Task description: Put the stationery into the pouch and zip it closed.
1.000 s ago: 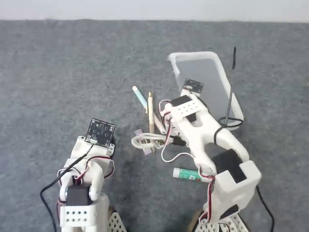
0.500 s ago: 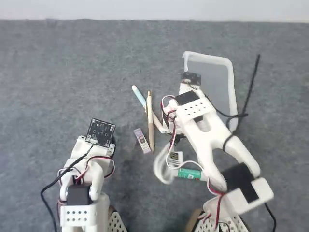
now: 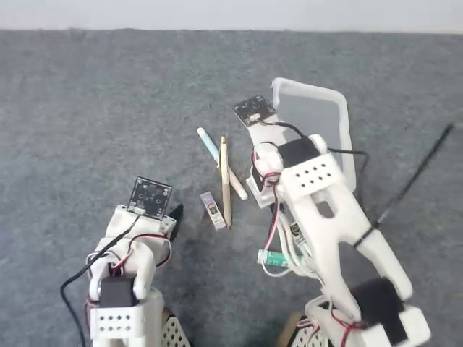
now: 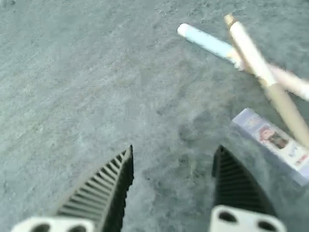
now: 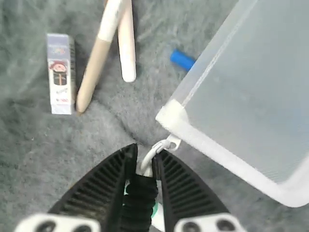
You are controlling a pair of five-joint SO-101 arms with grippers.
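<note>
Table (image 3: 87, 108): grey covering with a short, felt-like pile, spanning the whole high view.

Right arm (image 3: 325, 210): white plastic with red and white wiring, running from the lower right up to centre.

Left arm (image 3: 126, 267): same build, at lower left.

Pouch (image 3: 312, 88): upper right of centre in the high view. It is a flat, translucent rectangle with rounded corners and a white edge band. Its long axis runs top to bottom, leaning slightly.

Right gripper (image 5: 147, 151): black ribbed jaws drawn nearly together, clamped on a white cable beside a pouch corner.

Left gripper (image 4: 174, 152): ribbed jaws set wide apart above bare covering.

Tan pencil (image 3: 226, 184): slim stick at centre, near vertical.

Cream pen (image 3: 239, 189): round-ended, crossing the pencil, running upper left to lower right.

Light-blue section (image 3: 208, 144): the cream pen's upper part, on the same diagonal.

Box (image 3: 212, 210): small printed lavender oblong beside the pencil's lower end, long axis near vertical.

Glue stick (image 3: 269, 256): green cylinder lying horizontally, partly beneath the right arm.
</note>
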